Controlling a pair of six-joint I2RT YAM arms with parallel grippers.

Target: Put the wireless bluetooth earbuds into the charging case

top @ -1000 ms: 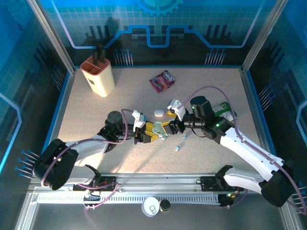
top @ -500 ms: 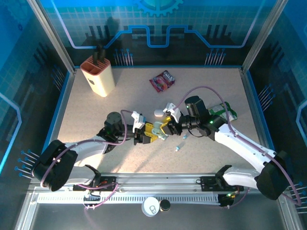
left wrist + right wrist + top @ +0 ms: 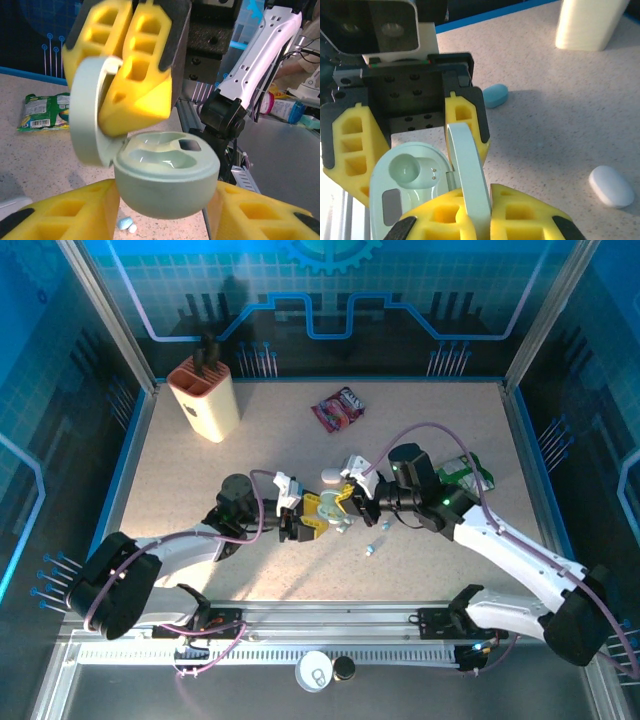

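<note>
Nearest, on the rail by the arm bases, a white cup (image 3: 314, 671) & a black cap (image 3: 344, 668) sit side by side. Next out, on the surface (image 3: 200, 470), two earbuds (image 3: 371, 550) lie loose, just near-R of the case & apart from it. L wrist cam catches a pale blue one with a white tip (image 3: 125, 223) low under the case. At mid-surface the two tools meet nose to nose. L tool (image 3: 312, 517) (image 3: 162, 202) is closed on the pale green case (image 3: 167, 172), its yellow fingers (image 3: 65, 210) pressing the base from both sides, open side up. R tool (image 3: 352, 502) (image 3: 470, 215) is pinched shut on the lid (image 3: 467, 170), which stands swung up on its hinge, roughly square to the base. One well in the base shows two small contact pins. Just beyond the tools lies a white case (image 3: 331, 476). In R wrist view a blue case (image 3: 495, 95) lies on the surface past L tool. A green packet (image 3: 462, 472) sits by R arm's wrist; can't tell if they touch. Farther back is a red snack bag (image 3: 340, 408), and in the far L corner a cream knife block (image 3: 205, 398), upright
</note>
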